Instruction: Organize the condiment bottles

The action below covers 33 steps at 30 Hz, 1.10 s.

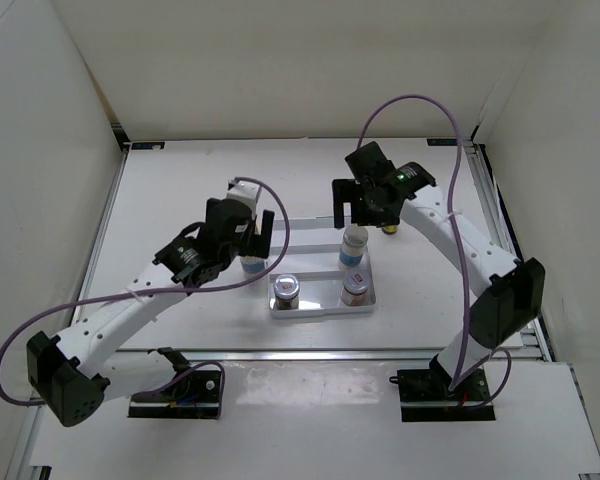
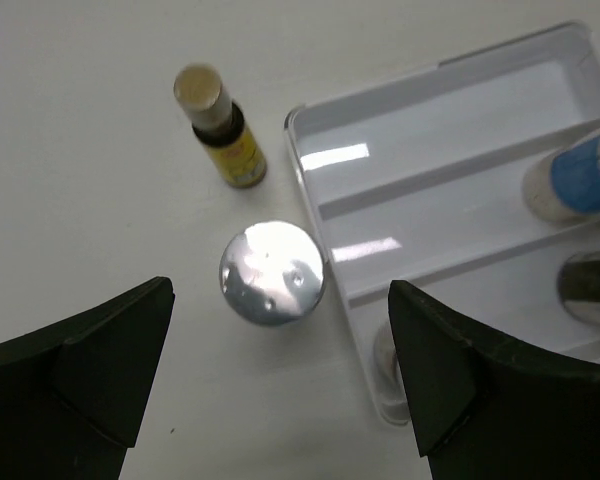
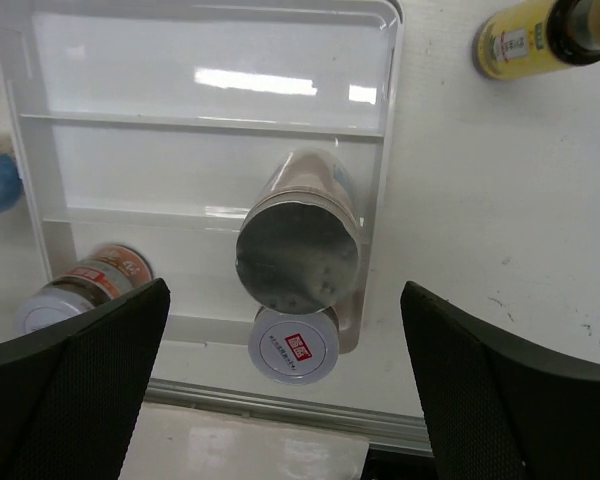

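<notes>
White table [image 1: 170, 190] with the flat tray [image 2: 450, 120] roughly mid-table. A silver-topped bottle [image 2: 272, 272] stands just beside the tray at 9 o'clock, a yellow bottle [image 2: 220, 125] is near that, and a second yellow bottle [image 3: 525, 40] sits off around 1 o'clock.

One white cylinder [image 1: 353, 245], blue-labelled and silver-topped, stands upright inside the tray [image 1: 320, 296] at its right end; a short dark jar [image 1: 357, 288] stands just beside it, nearer the tray's front edge; the second dark jar [image 1: 286, 290] stands at the tray's front left; the other white cylinder [image 2: 272, 272] stands upright just outside the tray's left edge; a slim yellow bottle [image 2: 225, 140], tan-capped, stands near the tray's far left corner; the other yellow bottle [image 3: 525, 40] sits outside the tray's right edge, its pose unclear.
</notes>
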Tool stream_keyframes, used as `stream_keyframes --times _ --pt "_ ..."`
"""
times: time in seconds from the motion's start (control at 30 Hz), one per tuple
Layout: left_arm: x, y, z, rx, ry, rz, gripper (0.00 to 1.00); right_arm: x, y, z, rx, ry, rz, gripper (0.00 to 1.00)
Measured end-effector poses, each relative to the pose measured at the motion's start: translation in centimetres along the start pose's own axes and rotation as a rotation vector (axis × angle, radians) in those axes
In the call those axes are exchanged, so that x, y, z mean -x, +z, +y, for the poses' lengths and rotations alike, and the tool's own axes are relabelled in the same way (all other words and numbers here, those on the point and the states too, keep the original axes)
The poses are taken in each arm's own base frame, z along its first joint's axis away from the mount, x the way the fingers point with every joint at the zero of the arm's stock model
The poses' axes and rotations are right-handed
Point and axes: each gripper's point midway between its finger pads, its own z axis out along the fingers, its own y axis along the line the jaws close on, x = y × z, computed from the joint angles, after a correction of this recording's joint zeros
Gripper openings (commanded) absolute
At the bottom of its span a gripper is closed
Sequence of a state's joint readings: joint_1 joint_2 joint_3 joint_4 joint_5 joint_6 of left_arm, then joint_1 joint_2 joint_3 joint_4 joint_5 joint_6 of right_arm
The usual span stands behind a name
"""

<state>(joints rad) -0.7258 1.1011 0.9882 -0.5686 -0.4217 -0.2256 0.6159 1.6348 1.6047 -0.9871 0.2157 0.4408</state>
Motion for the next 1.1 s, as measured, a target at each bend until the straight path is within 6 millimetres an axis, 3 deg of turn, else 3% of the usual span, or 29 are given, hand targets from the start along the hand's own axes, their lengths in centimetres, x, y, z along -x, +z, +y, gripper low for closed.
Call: stream_keyframes --times 0.1,0.2,0.37,0.63,0.73,0.87,1.0,1.03,1.1 --pt "3.3 0.3 -0.8 -0.017 -0.023 -0.033 0.99 0.8 -1.5 0.0 0.018 0.007 -0.05 1.0" --pt "4.1 1.8 -1.3 -0.022 -0.029 -0.001 0.99 1.0 -2.1 -0.1 0.02 0.009 -0.071 1.0" --pt "0.6 4.8 -1.5 -0.006 -0.026 0.154 0.99 0.0 -2.4 -1.0 0.001 0.009 -0.069 1.0" --pt "-1.5 5.0 -1.2 0.004 -0.068 0.226 0.99 -1.7 -2.7 -2.2 -0.029 0.008 -0.053 1.0" --pt "-1.8 5.5 -1.0 0.013 -0.076 0.238 0.93 -1.8 -2.6 -2.4 -0.037 0.007 -0.049 1.0" --pt "-3.9 6.2 -0.5 0.028 -0.077 0.295 0.89 -2.1 -2.5 -2.6 -0.046 0.006 -0.042 1.0" --pt "-5.5 6.2 -0.2 0.032 -0.077 0.343 0.75 -2.0 -2.4 -3.0 -0.053 0.015 -0.04 1.0" --pt "-5.6 6.2 -0.3 0.028 -0.079 0.347 0.62 -2.0 -2.4 -3.1 -0.056 0.017 -0.041 1.0" --pt "-5.5 6.1 -0.4 0.017 -0.079 0.348 0.49 -2.0 -2.3 -3.3 -0.061 0.022 -0.041 1.0"
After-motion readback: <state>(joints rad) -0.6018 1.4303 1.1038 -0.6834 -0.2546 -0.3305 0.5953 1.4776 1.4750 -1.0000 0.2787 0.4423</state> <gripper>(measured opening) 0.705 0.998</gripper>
